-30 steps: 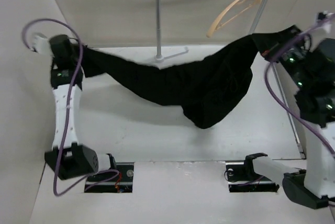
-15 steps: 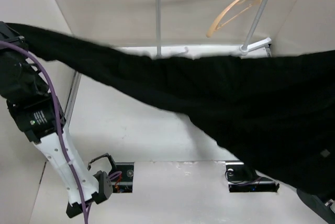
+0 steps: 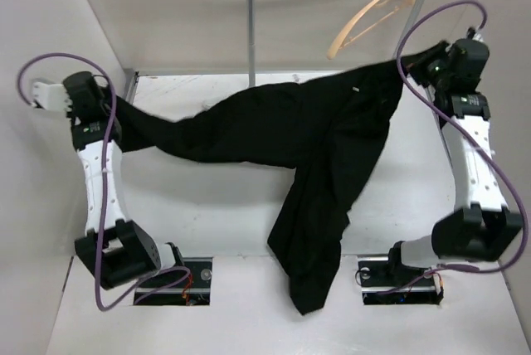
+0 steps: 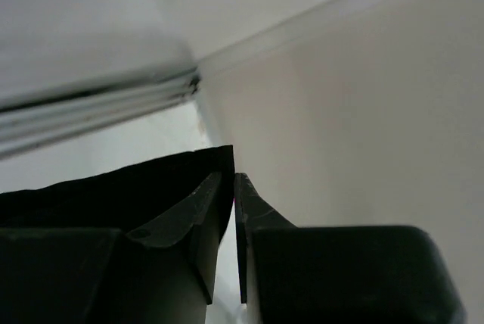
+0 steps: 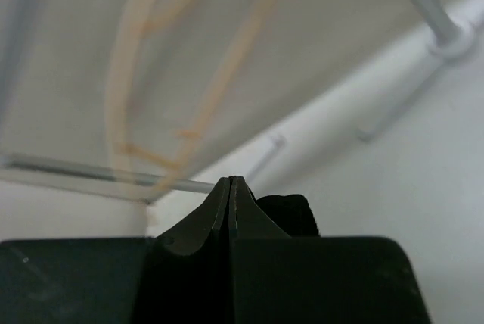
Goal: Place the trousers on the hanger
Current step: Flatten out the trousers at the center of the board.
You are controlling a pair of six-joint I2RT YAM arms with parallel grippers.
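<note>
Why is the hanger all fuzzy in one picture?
Right wrist view: the hanger is out of focus, just soft tan streaks. Top view: it looks sharp, but the trousers are so black their folds barely show. Left wrist view: the background is blurry too.

I can read no text, label, brand, number or sign in any of my views. A small pale fleck [image 3: 357,88] on the trousers [image 3: 274,123] is too tiny to make out.

White table [image 3: 207,197], black trousers [image 3: 315,139] held up above it by both grippers, rail stand [image 3: 251,31] at far edge
</note>
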